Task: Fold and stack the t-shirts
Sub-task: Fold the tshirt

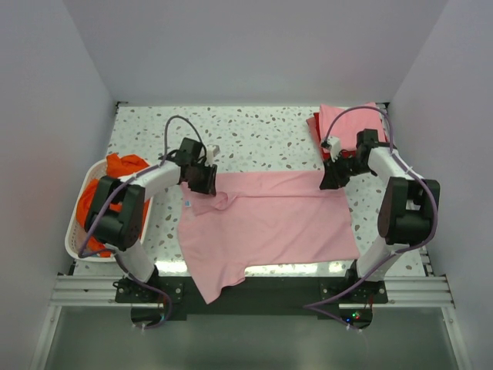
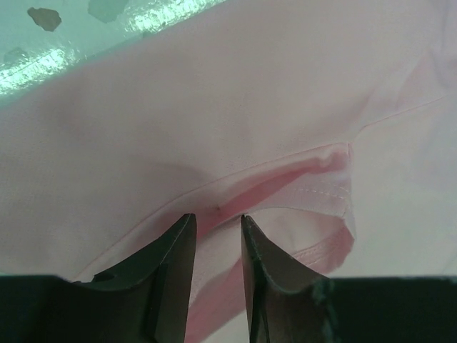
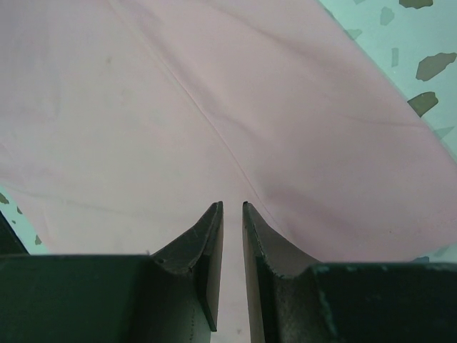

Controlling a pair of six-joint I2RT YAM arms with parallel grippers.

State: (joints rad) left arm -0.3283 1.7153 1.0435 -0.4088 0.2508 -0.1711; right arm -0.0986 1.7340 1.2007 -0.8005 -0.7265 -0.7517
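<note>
- Left gripper (image 2: 214, 220), wrist view: two dark fingers (image 2: 175, 250) set a narrow gap apart, tips pressed into a raised fold of pink cloth at a stitched seam. Jaws part open at the fabric.
- Right gripper (image 3: 230, 206), wrist view: fingers (image 3: 207, 236) almost touching, with a thin strip of pink cloth showing in the slit between them. Jaws nearly shut above the shirt, empty.
- Light pink t-shirt (image 1: 269, 223): spread flat across the middle of the table, long side running left to right. Its near-left part hangs past the near table edge, over the black base plate (image 1: 254, 289). A puckered fold lies just beside the left gripper (image 1: 206, 181). A small pale tag (image 1: 187, 203) sits at its left edge.
- Gripper positions, top view: left gripper at the far-left edge of the shirt, right gripper (image 1: 331, 179) at the far-right corner, the left low against the cloth, the right a little above it.
- Folded pink garment (image 1: 347, 122): far-right corner of the table, lying on top of the red t-shirt (image 1: 316, 129), of which only the left edge shows.
- Orange t-shirt (image 1: 123, 164): crumpled inside the white laundry basket (image 1: 75, 235) at the table's left side, partly hidden by the left arm.
- Table (image 1: 262, 131): pale speckled terrazzo top, visible beyond the shirt and in both wrist views.
- Cables (image 1: 181, 119): purple-grey loops arching over each forearm.
</note>
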